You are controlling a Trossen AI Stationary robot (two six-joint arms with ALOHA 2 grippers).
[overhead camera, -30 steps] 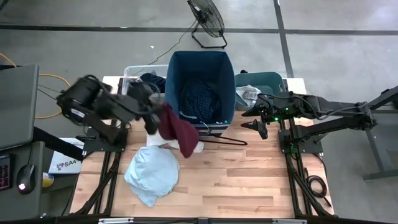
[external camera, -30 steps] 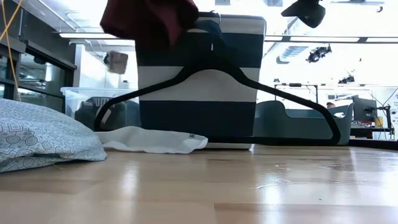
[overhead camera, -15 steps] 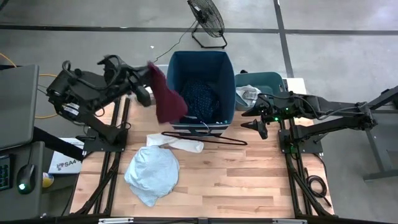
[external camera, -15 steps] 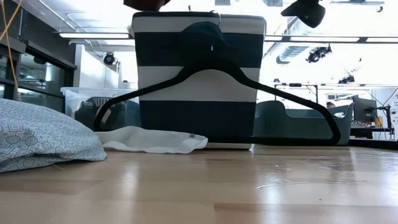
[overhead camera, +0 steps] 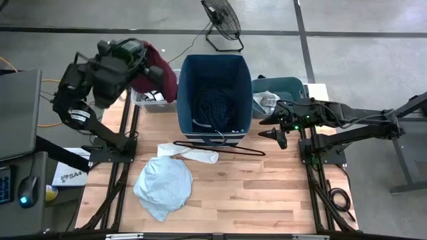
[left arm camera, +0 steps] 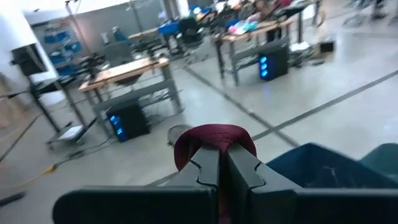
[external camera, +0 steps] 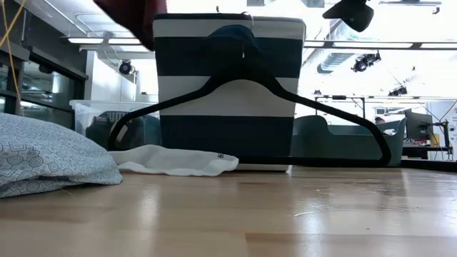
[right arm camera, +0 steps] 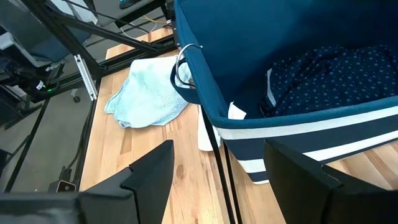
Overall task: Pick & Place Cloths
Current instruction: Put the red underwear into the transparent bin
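My left gripper (left arm camera: 222,157) is shut on the maroon cloth (overhead camera: 157,72), high over the clear box beside the blue bin's (overhead camera: 184,100) left wall. The cloth's lower end shows at the top of the low view (external camera: 132,13). A navy white-dotted cloth (overhead camera: 215,107) lies inside the bin. The pale blue-grey cloth (overhead camera: 163,185) and the white cloth (overhead camera: 191,154) lie flat on the table. My right gripper (overhead camera: 275,131) hangs open at the bin's right side, touching nothing. My left gripper pinches a bunched part of the maroon cloth (left arm camera: 214,142) between its two fingers, and the cloth bulges out past the fingertips. The cloth is lifted clear of the table and hangs slack from the gripper toward the bin (overhead camera: 163,83).
A thin black hanger (overhead camera: 220,148) lies against the bin's near wall, over the white cloth. A clear box (overhead camera: 141,79) holding dark cloths stands left of the bin, a teal tub (overhead camera: 288,85) to its right. Bare wood (overhead camera: 267,193) lies on the near right.
My left gripper has risen and swung toward the table's far left corner, tipping its fingers up to about level. The maroon cloth went with it, from hanging high over the white cloth to high beside the bin's left wall.
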